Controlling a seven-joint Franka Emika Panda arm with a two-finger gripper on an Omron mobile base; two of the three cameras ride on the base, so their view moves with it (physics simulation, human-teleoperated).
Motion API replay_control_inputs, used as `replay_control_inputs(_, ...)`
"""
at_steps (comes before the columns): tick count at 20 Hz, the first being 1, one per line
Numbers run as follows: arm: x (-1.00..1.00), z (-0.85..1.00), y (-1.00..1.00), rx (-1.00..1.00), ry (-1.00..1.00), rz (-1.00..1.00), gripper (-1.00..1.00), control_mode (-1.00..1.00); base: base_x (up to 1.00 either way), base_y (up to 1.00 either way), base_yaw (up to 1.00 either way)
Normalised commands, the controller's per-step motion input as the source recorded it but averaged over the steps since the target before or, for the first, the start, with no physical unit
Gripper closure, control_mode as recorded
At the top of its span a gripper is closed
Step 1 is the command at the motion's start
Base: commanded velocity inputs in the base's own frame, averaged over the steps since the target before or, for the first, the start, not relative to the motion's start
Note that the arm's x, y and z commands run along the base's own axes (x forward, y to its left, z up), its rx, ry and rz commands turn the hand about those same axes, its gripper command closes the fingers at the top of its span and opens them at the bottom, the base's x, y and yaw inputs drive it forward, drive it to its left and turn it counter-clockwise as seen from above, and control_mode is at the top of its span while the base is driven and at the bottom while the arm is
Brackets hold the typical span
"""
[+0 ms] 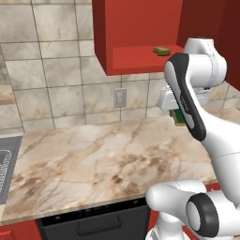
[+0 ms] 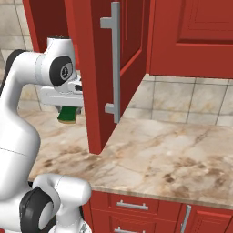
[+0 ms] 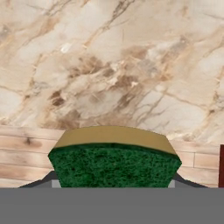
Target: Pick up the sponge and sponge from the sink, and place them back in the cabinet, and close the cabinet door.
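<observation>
My gripper (image 2: 68,113) is shut on the green-topped sponge (image 2: 68,115) with a yellow layer, held in the air above the marble counter. In the hand view this sponge (image 3: 113,162) sits right in front, between the fingers. In the left base view the gripper (image 1: 179,117) hangs below the open red cabinet (image 1: 136,28). The tan-yellow sponge (image 1: 161,50) lies on the cabinet's shelf. The cabinet door (image 2: 93,77) stands open with its silver bar handle (image 2: 116,59) facing me. A corner of the grey sink (image 1: 7,168) shows at the far left.
The marble counter (image 1: 93,164) runs under the arm, with a tiled wall and a white socket (image 1: 120,98) behind. A shut red cabinet (image 2: 195,36) hangs to the right of the open door. A dark appliance front (image 1: 93,222) and red drawers (image 2: 136,207) sit below the counter edge.
</observation>
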Motion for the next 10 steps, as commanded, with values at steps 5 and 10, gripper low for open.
replay_control_inputs(5,0.0,0.0,0.0,0.0,0.0,0.0,1.0,1.0,0.18,0.0,0.0)
replay_control_inputs(10,0.0,0.0,0.0,0.0,0.0,0.0,1.0,1.0,0.06,0.0,0.0)
